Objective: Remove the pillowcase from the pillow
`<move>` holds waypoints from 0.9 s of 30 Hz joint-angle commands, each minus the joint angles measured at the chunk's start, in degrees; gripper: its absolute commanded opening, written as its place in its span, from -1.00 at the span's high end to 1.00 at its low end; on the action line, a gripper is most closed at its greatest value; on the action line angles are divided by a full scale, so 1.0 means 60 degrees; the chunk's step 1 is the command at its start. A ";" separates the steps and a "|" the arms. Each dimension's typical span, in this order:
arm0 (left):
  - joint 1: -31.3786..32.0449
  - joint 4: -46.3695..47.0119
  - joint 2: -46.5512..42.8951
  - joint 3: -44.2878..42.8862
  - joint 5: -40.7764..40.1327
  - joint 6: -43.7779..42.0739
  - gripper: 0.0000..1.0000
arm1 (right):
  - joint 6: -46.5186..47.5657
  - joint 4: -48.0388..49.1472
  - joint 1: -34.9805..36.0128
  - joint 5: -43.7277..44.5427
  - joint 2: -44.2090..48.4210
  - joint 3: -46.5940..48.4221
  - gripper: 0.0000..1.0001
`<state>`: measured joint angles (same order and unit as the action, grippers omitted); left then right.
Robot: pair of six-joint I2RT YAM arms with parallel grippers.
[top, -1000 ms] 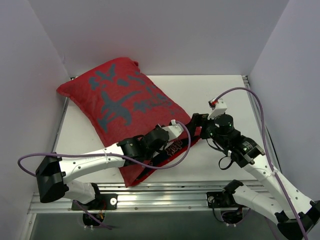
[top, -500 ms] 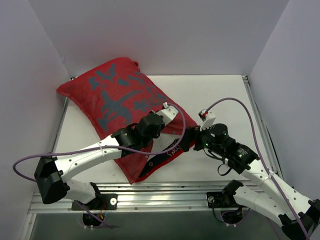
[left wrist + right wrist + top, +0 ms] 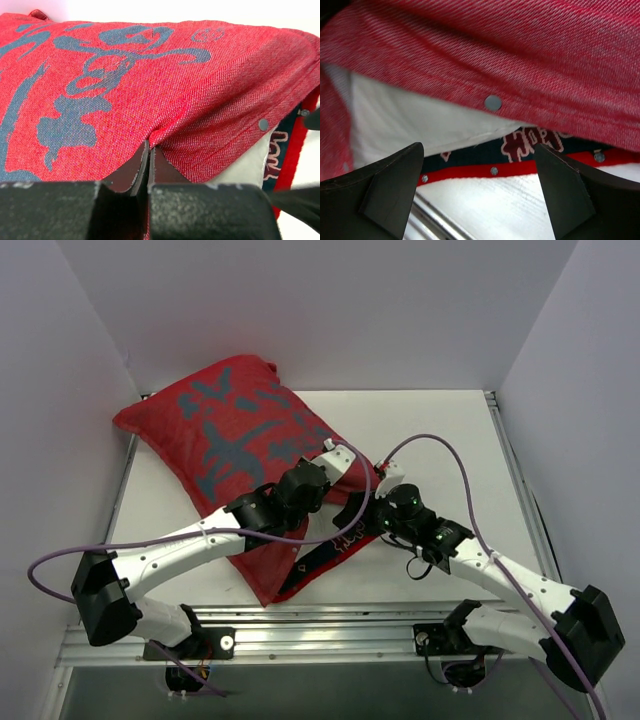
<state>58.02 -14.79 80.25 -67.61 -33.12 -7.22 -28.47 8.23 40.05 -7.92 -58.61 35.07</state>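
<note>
The red pillowcase (image 3: 235, 445) with dark grey marks lies across the left and middle of the table, its open end toward the front right. My left gripper (image 3: 316, 488) is shut on a fold of the top layer (image 3: 148, 146) near that opening and holds it raised. The white pillow (image 3: 246, 167) shows under the lifted edge, also in the right wrist view (image 3: 405, 125). My right gripper (image 3: 356, 512) is open at the mouth, its jaws apart in front of the pillow and over the lower flap's dark printed band (image 3: 530, 145). It holds nothing.
Metal snaps line the pillowcase's upper edge (image 3: 493, 102) and lower flap (image 3: 493, 171). Bare white table (image 3: 440, 420) lies to the right and behind. Grey walls close in on the left, back and right. A metal rail (image 3: 330, 625) runs along the front edge.
My left gripper has moved back and up with the top layer of fabric, opening the mouth. My right arm has swung left and forward to the opening.
</note>
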 commanded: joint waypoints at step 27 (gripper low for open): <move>-0.0090 0.0941 -0.0836 0.0753 0.0262 0.0809 0.95 | 0.0394 0.2042 -0.3160 0.2183 -0.3371 0.2343 -0.75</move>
<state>58.02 -11.77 75.02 -61.73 -30.33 -2.57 -26.98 19.00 22.37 -1.98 -77.47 45.08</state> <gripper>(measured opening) 0.040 0.880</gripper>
